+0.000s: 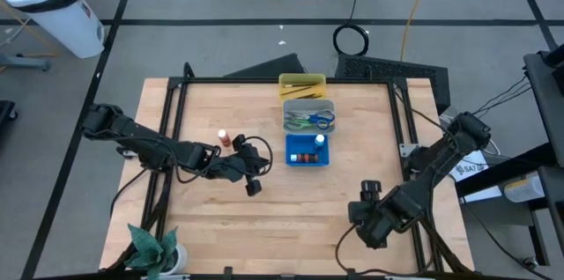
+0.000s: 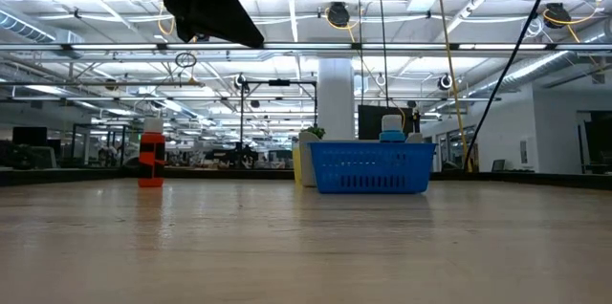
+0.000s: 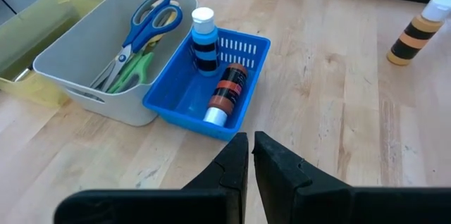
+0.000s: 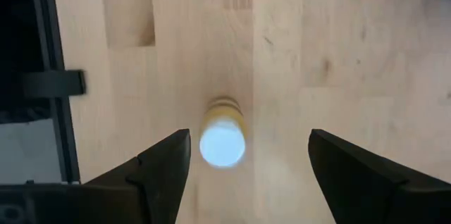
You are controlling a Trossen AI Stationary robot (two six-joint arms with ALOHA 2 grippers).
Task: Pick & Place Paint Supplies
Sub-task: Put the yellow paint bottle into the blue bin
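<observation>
A tan bottle with a white cap (image 4: 222, 143) stands upright on the table at the near right, also showing with dark bands in the left wrist view (image 3: 416, 34). My right gripper (image 4: 249, 139) hangs over it, open and pointing down, a finger on either side and clear of it. My left gripper (image 3: 251, 139) is shut and holds nothing, hovering mid-table (image 1: 254, 183) left of the blue tray (image 3: 250, 48). In that tray a blue bottle (image 3: 204, 41) stands and a brown one (image 3: 225, 94) lies. A red bottle (image 1: 225, 140) stands on the table behind my left gripper.
The grey tray (image 3: 53, 58) holds blue-handled scissors (image 3: 144, 23) and green-handled ones (image 3: 130, 72). Beyond it stands the yellow tray (image 1: 302, 84). A green plant (image 1: 154, 249) sits at the near left corner. Bare wood lies between the two grippers.
</observation>
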